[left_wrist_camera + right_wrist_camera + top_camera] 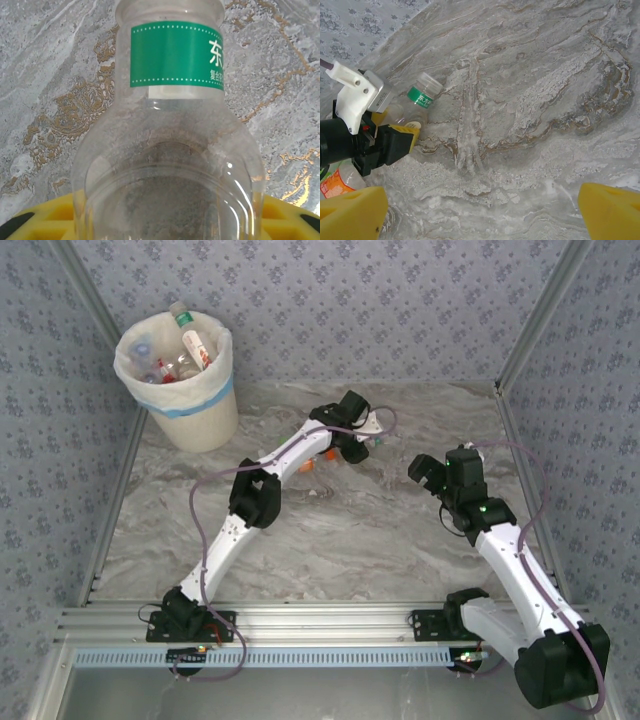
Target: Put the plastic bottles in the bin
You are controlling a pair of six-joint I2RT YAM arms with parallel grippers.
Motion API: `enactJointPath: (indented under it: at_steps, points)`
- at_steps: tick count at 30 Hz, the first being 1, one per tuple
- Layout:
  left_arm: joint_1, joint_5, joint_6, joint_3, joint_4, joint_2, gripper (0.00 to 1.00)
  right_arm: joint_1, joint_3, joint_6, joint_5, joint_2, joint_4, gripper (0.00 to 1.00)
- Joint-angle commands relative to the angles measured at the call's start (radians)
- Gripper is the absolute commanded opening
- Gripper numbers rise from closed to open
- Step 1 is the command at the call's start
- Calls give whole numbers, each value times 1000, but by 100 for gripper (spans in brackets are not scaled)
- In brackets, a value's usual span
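- Left wrist view: the green-label bottle [167, 150] is clear plastic. Its green band, edged with white dotted lines, carries a white "东" above a row of smaller characters that run out of sight round the curve.
- This bottle lies between the yellow fingers [45, 220] of the left end effector [167, 225], which stands narrow with both sides against the bottle's wide body, gripping it.
- Right wrist view: the gripped bottle rests on its side on the marble worktop [530, 100]. The orange-label bottle [335, 182] lies just beside the left arm, its print too small to read.
- The right end effector [480, 210] stands wide with nothing between its fingers.
- Top external view: the gripped bottle is mid-worktop, nearer the far edge. The bin [200, 415] stands in the far left corner, well apart from it, with bottles in the bin [190, 345], one labelled red and white, the writing unreadable.
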Motion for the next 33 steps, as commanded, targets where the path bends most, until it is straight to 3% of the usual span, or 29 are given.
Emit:
enactJointPath:
  at_steps: [1,5,10,16,23,33]
  points:
    - [-2,59,-54,24,-42,-117,40,-6,-14,-9,11,-12,-19,100]
    - [-1,117,-123,-8,-34,-237,32,-6,-22,-14,8,-11,-10,100]
    - [4,119,-210,-173,99,-453,30,-6,-24,-25,9,-12,-17,100]
    - [40,-50,-309,-299,211,-680,31,-6,-37,-31,14,-13,-9,100]
    - [175,-243,-390,-324,213,-807,33,-5,-47,-23,-1,-2,23,100]
    - [465,-281,-543,-288,205,-837,34,-3,-54,-9,-10,7,34,100]
